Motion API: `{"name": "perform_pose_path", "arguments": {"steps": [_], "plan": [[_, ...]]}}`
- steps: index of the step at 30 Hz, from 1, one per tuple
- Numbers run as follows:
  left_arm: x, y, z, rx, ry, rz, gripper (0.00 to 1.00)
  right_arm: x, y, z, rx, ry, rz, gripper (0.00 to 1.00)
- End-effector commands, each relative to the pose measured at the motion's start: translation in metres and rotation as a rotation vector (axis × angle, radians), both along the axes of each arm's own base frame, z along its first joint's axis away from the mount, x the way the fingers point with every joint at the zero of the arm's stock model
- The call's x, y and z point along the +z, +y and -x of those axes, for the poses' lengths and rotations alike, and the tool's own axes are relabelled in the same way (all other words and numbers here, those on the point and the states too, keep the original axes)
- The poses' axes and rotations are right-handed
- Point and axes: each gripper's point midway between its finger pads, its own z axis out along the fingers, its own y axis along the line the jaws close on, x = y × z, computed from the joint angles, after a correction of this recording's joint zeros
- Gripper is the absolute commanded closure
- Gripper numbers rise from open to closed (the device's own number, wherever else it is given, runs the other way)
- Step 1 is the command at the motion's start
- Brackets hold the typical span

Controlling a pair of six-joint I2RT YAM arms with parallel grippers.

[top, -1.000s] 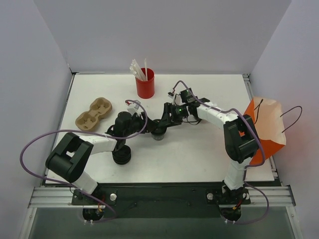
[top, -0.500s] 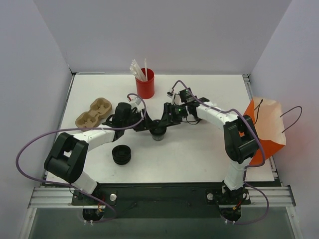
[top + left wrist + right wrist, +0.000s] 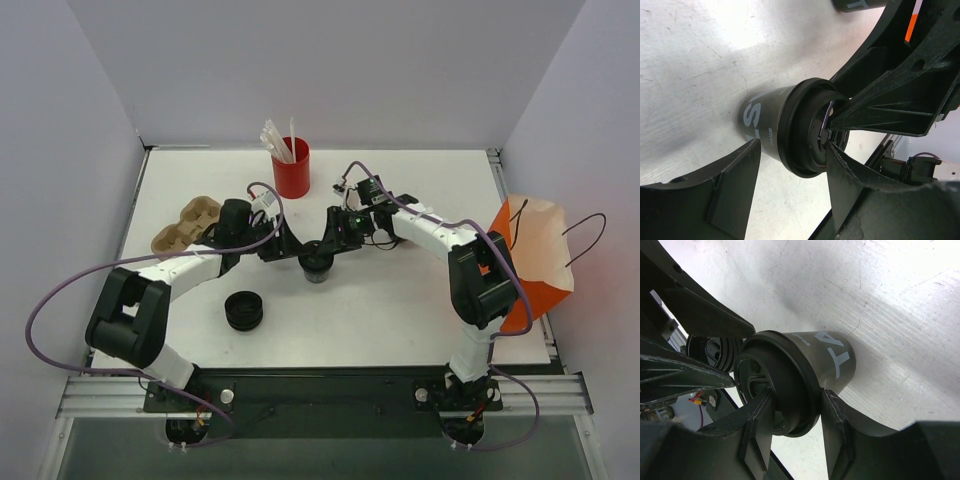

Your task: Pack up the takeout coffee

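Item: coffee cup (image 3: 762, 122), lidded, held in the right set of jaws only.
Right gripper (image 3: 796, 402): clenched on the rim of the lid (image 3: 782, 385).
Left gripper (image 3: 792, 150): spread, straddling the cup wall, contact not evident.
Step judged: pick-up.
Next required: a firm, square grip before any lift.

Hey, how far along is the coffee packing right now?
Done: the coffee cup looks lidded. In hand: right end effector pinches its lid rim; left end effector straddles it, open. To do: the cup stands on the table, not in the cardboard carrier or orange bag.
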Motion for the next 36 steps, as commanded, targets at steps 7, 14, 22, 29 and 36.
{"name": "perform_pose_path", "arguments": {"steps": [7,14,22,29,36], "plan": [[0.005,0.014,-0.006,0.009,-0.077,-0.071,0.46,-0.04,-0.023,0.013,0.004,0.055,0.183,0.64],[-0.015,0.018,-0.007,0.028,-0.062,-0.104,0.48,-0.041,-0.023,0.013,0.006,0.057,0.183,0.65],[-0.024,0.027,0.002,0.054,-0.059,-0.125,0.5,-0.048,-0.024,0.016,0.009,0.07,0.193,0.65],[-0.012,0.033,0.004,0.079,-0.095,-0.134,0.5,-0.05,-0.027,0.017,0.011,0.073,0.198,0.66],[-0.015,0.036,0.003,0.098,-0.088,-0.148,0.5,-0.047,-0.026,0.017,0.008,0.071,0.193,0.66]]}}
